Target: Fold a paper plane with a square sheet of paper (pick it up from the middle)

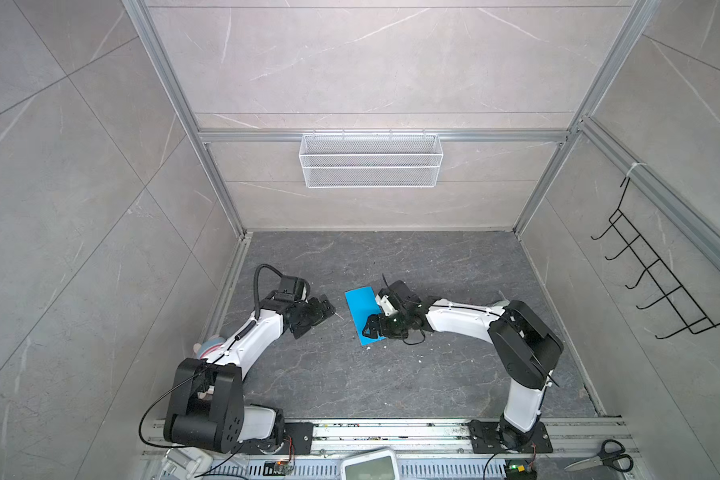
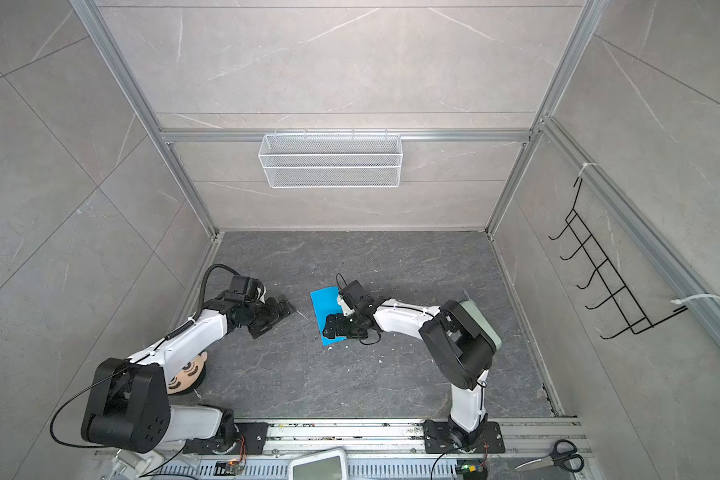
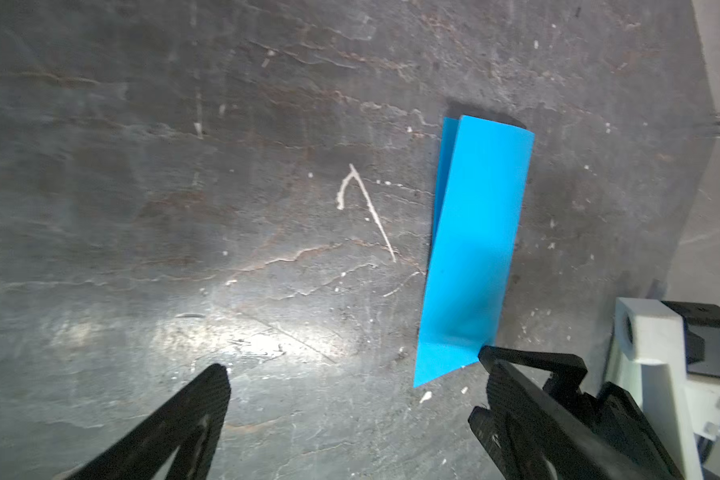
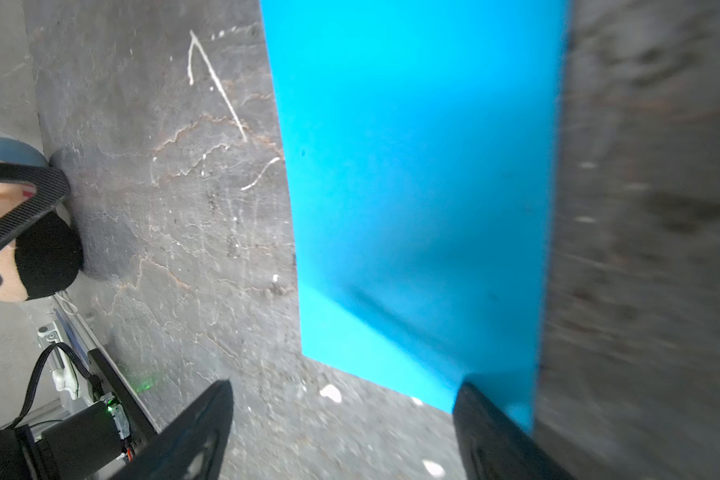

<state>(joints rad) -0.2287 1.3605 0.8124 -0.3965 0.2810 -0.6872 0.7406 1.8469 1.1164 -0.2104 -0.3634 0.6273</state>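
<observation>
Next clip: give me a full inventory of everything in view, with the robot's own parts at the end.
square sheet of paper: one, sky-blue, folded in half, mid-table.
table: one, dark grey, stone-look.
wire basket: one, white, hung on the back wall.
hook rack: one, black wire, on the right wall.
scissors: one pair, black handles, on the front rail at its right end.
plush doll head: one, skin-tone with dark hair, front-left of the table, partly hidden.
screen device: one, white, front edge, centre.
left gripper: one, black, open, left of the sheet and apart from it.
right gripper: one, black, open, low over the sheet with one finger at its corner.
</observation>
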